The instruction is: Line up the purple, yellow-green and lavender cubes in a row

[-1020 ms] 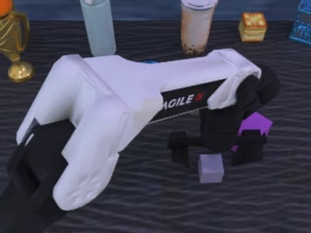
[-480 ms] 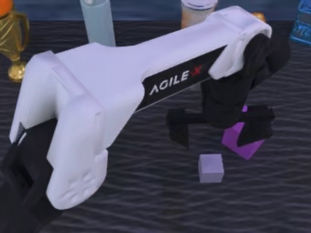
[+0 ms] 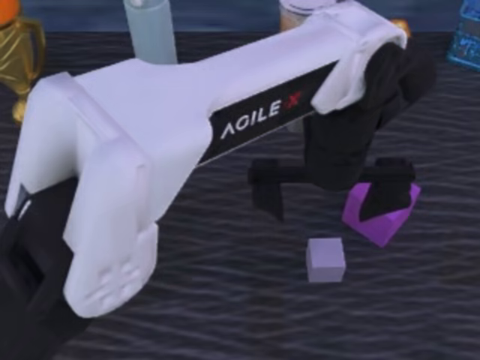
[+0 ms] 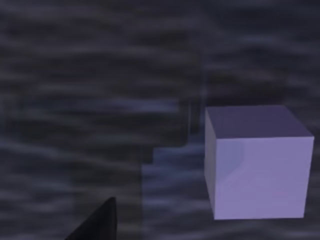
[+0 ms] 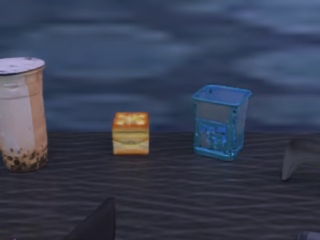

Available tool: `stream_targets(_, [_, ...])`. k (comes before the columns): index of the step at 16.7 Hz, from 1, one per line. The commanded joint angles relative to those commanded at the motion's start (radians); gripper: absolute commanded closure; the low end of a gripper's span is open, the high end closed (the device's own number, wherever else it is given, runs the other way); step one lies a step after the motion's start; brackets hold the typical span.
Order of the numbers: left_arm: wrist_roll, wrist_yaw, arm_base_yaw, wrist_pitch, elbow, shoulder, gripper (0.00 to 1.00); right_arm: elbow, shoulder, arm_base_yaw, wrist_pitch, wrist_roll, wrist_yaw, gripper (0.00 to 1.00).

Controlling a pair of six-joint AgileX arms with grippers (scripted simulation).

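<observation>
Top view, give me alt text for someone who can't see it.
The left arm reaches across the dark table, its open gripper hanging near a tilted purple cube. A lavender cube sits just in front, with a gold trophy and a bottle along the far edge.

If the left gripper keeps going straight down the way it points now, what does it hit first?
Most likely the lavender cube: the left gripper is open and it's the only cube in its wrist view. One finger looks set for bare table; depth is unclear.
</observation>
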Motion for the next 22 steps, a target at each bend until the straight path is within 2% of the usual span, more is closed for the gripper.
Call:
stream_targets(3, [0.157,0.001,0.066,0.020,-0.049,-0.028,0.00,0.000,0.000,0.000,0.000,0.000,0.000,0.00])
stream_targets(6, [0.384,0.003,0.163,0.050,-0.130,-0.072,0.00,0.000,0.000,0.000,0.000,0.000,0.000,0.00])
stream_targets(17, [1.480,0.015,0.599,0.187,-0.533,-0.287,0.00,0.000,0.000,0.000,0.000,0.000,0.000,0.00])
stream_targets(19, [1.611,0.018,0.662,0.216,-0.589,-0.329,0.00,0.000,0.000,0.000,0.000,0.000,0.000,0.00])
stream_targets(22, [1.728,0.021,0.725,0.247,-0.644,-0.375,0.00,0.000,0.000,0.000,0.000,0.000,0.000,0.00])
